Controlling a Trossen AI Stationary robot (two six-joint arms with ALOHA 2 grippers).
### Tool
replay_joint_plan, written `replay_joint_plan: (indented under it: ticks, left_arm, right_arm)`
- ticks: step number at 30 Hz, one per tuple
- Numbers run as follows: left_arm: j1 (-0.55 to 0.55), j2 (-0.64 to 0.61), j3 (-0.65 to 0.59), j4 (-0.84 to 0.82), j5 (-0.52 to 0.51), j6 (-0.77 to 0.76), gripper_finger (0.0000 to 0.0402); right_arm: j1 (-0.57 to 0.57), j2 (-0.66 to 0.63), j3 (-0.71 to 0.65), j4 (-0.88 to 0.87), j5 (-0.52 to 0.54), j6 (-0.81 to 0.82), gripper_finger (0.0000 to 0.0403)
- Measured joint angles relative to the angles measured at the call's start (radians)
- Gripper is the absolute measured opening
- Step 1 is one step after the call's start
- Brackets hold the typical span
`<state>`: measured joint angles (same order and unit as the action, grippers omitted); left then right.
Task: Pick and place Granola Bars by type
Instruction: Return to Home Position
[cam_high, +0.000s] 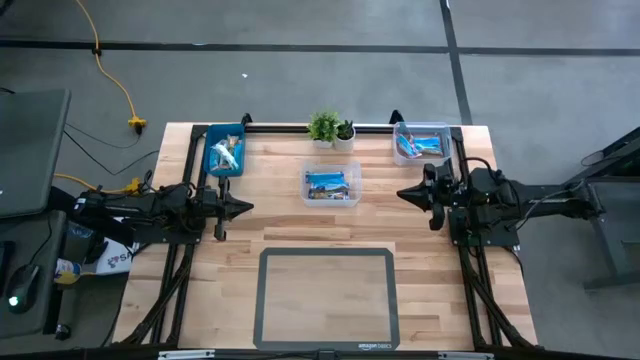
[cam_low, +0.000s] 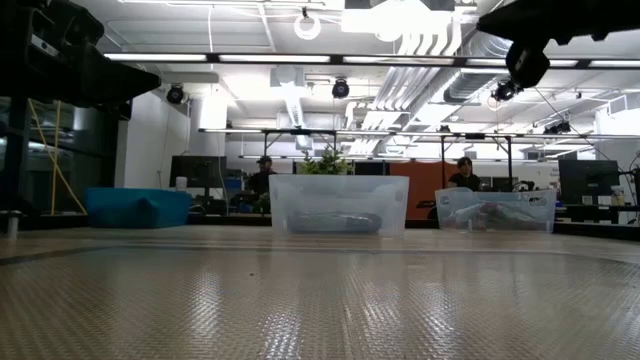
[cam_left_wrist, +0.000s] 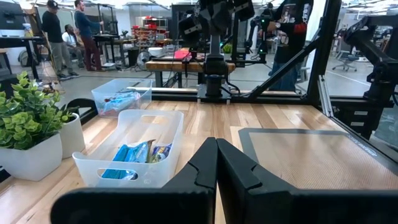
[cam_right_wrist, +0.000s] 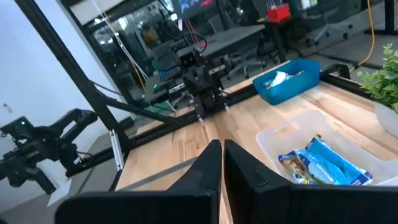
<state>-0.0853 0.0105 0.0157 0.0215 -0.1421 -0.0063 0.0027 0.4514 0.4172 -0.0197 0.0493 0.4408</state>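
Observation:
Light blue foil granola bars (cam_high: 331, 184) lie in a clear bin (cam_high: 350, 200) at the table's middle; they show in the left wrist view (cam_left_wrist: 134, 155) and the right wrist view (cam_right_wrist: 320, 163). More bars lie in a blue bin (cam_high: 224, 152) at the far left and in a clear bin (cam_high: 421, 145) at the far right. My left gripper (cam_high: 250, 207) hovers shut at the left side, pointing right. My right gripper (cam_high: 400, 192) hovers shut at the right side, pointing left. Both hold nothing.
Two small potted plants (cam_high: 330, 129) stand at the far edge between the bins. A dark-edged clear mat (cam_high: 327, 298) covers the near middle of the table. People stand in the room beyond the table.

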Motion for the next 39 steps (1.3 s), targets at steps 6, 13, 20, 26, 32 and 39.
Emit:
replay_joint_plan:
  ticks: [6,13,20,26,32,39]
  left_arm:
    - [0.000,0.000,0.000,0.000,0.000,0.000,0.0001]
    - [0.000,0.000,0.000,0.000,0.000,0.000,0.0001]
    - [0.000,0.000,0.000,0.000,0.000,0.000,0.0001]
    - [0.000,0.000,0.000,0.000,0.000,0.000,0.0001]
    - [0.000,0.000,0.000,0.000,0.000,0.000,0.0001]
    - [0.000,0.000,0.000,0.000,0.000,0.000,0.0001]
  right_arm:
    - [0.000,-0.058,-0.057,0.026,0.001,-0.027,0.0000]
    - [-0.001,-0.126,-0.140,0.125,-0.039,-0.040,0.0000]
    - [-0.001,-0.201,-0.279,0.343,-0.092,-0.026,0.0000]
    - [-0.001,-0.259,-0.345,0.429,-0.149,-0.038,0.0000]
    - [-0.001,-0.295,-0.355,0.428,-0.192,-0.048,0.0000]
    - [-0.001,-0.311,-0.355,0.415,-0.239,-0.039,0.0000]
